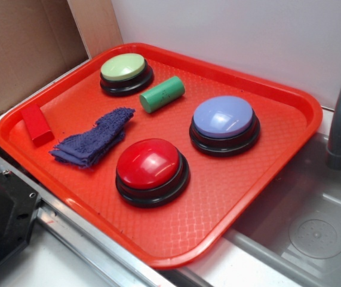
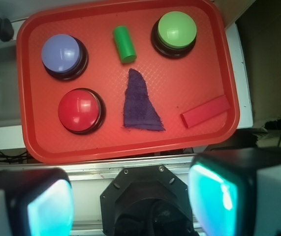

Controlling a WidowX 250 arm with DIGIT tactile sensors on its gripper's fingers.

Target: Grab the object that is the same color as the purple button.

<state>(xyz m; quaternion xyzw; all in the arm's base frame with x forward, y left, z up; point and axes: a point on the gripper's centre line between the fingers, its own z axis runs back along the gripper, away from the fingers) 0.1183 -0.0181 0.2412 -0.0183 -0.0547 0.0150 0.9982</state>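
An orange tray [image 2: 32, 142] sits on the bench beside a sink [image 1: 313, 233], and everything the task concerns lies on it. The purple button [image 2: 61, 53], with its pale lavender dome on a black base, stands toward one long side of the tray; a red button [image 2: 80, 109] is just beside it and a green button [image 2: 176, 30] is well apart, near the far corner. The only loose thing that shares the lavender button's hue is the dark purple rag [image 2: 139, 105], which lies flat and slightly rumpled near the middle of the tray, between the red button and a red block [image 2: 205, 111], with a green cylinder [image 2: 124, 43] just beyond its narrow end. Nothing rests on the rag and nothing touches it apart from the tray. The gripper [image 2: 130, 201] hangs high above the near edge of the tray, with its jaws spread wide and empty, one pad showing at each lower corner of the wrist view. I judge the task to be at its very start: the reach has not begun and the rag is untouched. The next move calls for carrying the jaws forward over the middle of the rag, lining them across its narrower width, lowering until the pads reach the cloth, and closing, while staying clear of the red button and the block on either side.
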